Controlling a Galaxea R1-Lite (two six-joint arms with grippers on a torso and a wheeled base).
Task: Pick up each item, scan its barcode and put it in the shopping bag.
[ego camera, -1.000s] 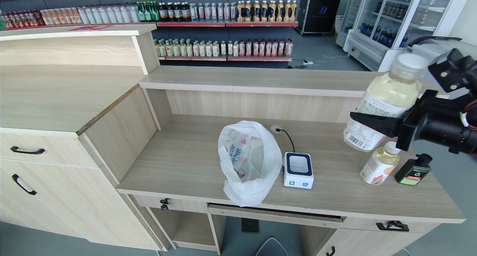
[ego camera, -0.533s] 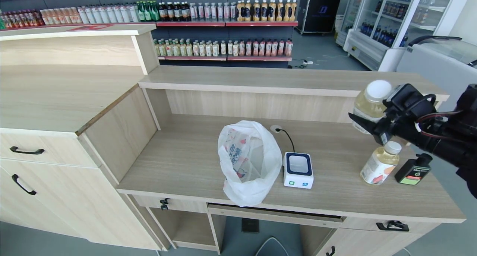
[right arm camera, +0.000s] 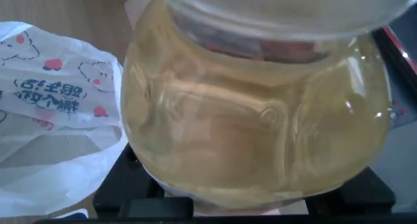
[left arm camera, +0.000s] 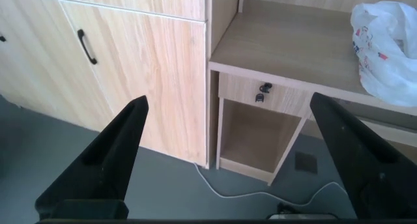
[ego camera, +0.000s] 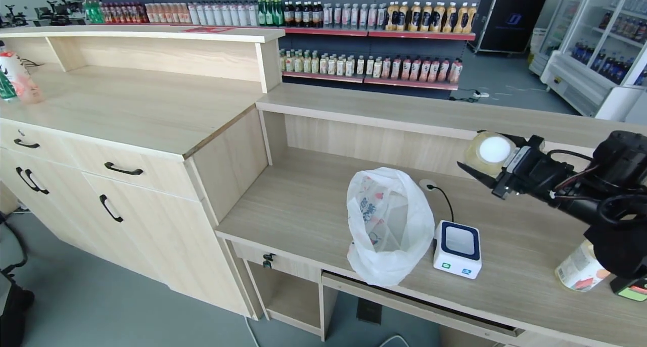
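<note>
Head view, scanner (ego camera: pixel 457 249): a white box with a dark-rimmed window facing up. It sits on the desk (ego camera: pixel 313 205) near the front edge, and a black cable (ego camera: pixel 445 200) runs from behind it to a hole in the desk top.
Head view, shopping bag (ego camera: pixel 390 226): white printed plastic, standing open. It is just beside the scanner on the robot's left and seems to touch it.
Head view, right gripper (ego camera: pixel 481 155): in the air behind the scanner and higher than it, slightly to the robot's right. Its fingers are pressed against a bottle from two sides.
Head view, bottle (ego camera: pixel 494 149): pale yellow drink, tipped so that the white cap faces the camera. It is held clear of the desk, above and behind the scanner.
Head view, small bottle (ego camera: pixel 581 271): on the desk well to the scanner's right, partly hidden by the arm.
Head view, dark container (ego camera: pixel 632 289): just past the small bottle on the side away from the scanner.
Left wrist view, left gripper (left arm camera: pixel 228 100): fingers spread wide with nothing between them. It is higher than the desk top, well apart from the scanner on the shopping bag's side.
Left wrist view, cabinet door (left arm camera: pixel 130 68): pale wood with a black handle, beside the open space under the desk.
Left wrist view, drawer lock (left arm camera: pixel 263 94): on the desk's front panel, below the top that carries the shopping bag.
Right wrist view, bottle: its yellow body sits close to the lens, with dark gripper parts against its lower side.
Right wrist view, shopping bag: it lies beyond the bottle, and a blue-edged corner by it is possibly the scanner.
</note>
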